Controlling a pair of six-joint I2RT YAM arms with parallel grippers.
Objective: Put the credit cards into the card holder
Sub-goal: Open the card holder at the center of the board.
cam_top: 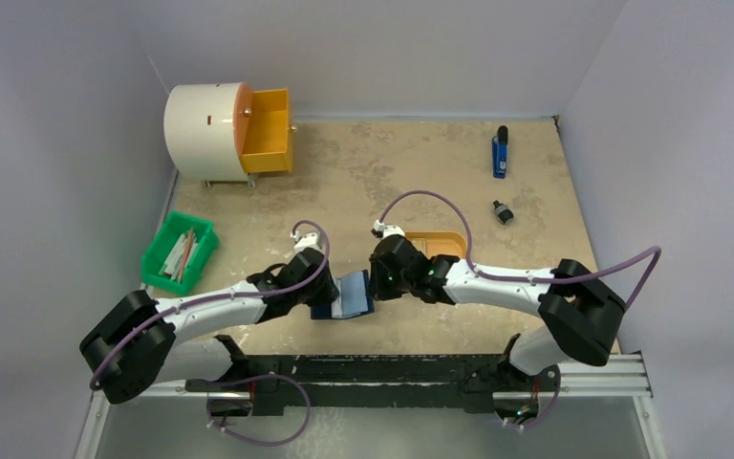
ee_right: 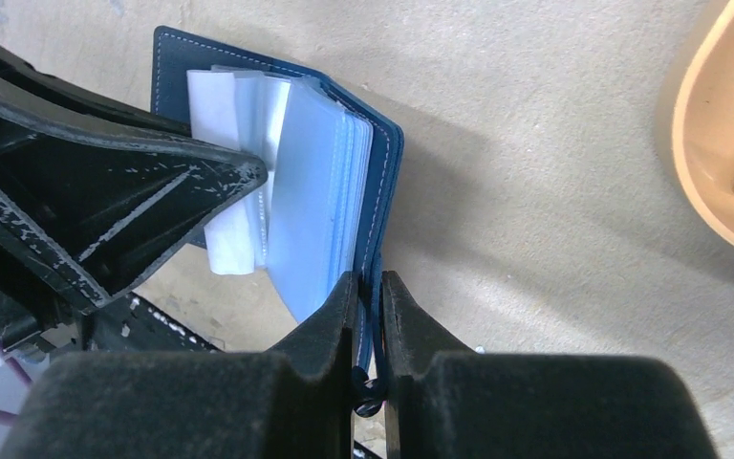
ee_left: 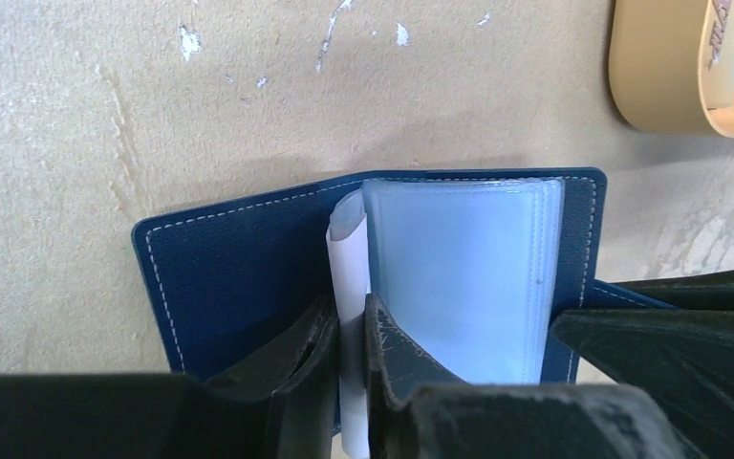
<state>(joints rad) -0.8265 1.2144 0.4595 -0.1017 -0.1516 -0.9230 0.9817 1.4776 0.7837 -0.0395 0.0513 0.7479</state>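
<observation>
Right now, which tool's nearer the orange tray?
Right. The right tool pinches the card holder on the side nearest the orange tray; the left tool grips the plastic sleeves at its far side.

Left arm [cam_top: 212, 304]: is reaching from its base at the near left, forearm angling inward toward centre.
Left hand [ee_left: 349, 320]: is facing down, fingers pinching nearly together on the card [ee_left: 349, 268] holder's whitish plastic sleeves.
Right arm [cam_top: 507, 279]: is stretching leftward from its base at the near right, elbow raised.
Right hand [ee_right: 370, 287]: is clamping its fingers tight on the navy cover edge of the card holder [ee_right: 392, 158].
Both hands are meeting almost tip to tip.
</observation>
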